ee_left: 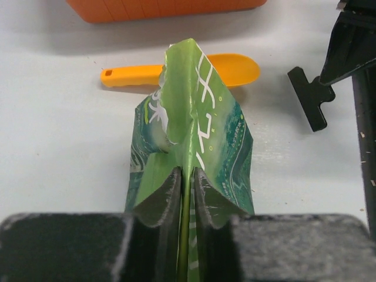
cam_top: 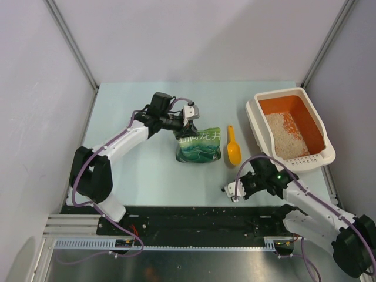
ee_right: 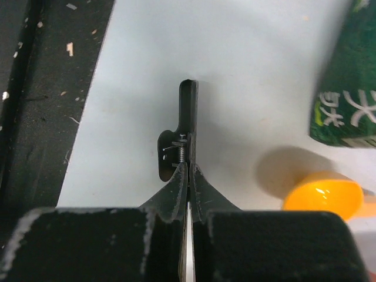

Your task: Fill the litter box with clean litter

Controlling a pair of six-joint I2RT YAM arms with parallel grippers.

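Observation:
The litter box (cam_top: 254,114), white with an orange inside, stands at the back right. Pale clean litter (cam_top: 285,138) covers part of its floor. A green printed bag (cam_top: 200,147) stands mid-table. My left gripper (cam_top: 189,120) is shut on the bag's folded top edge (ee_left: 187,135). My right gripper (cam_top: 234,191) hovers low near the front edge, shut on a small black spring clip (ee_right: 188,126) that sticks out past its fingertips. The same clip (ee_left: 311,94) shows at the right of the left wrist view.
An orange scoop (cam_top: 233,150) lies between the bag and the litter box, handle pointing away from me. The black base rail (cam_top: 188,214) runs along the near edge. Grey walls and metal posts close in the table on three sides.

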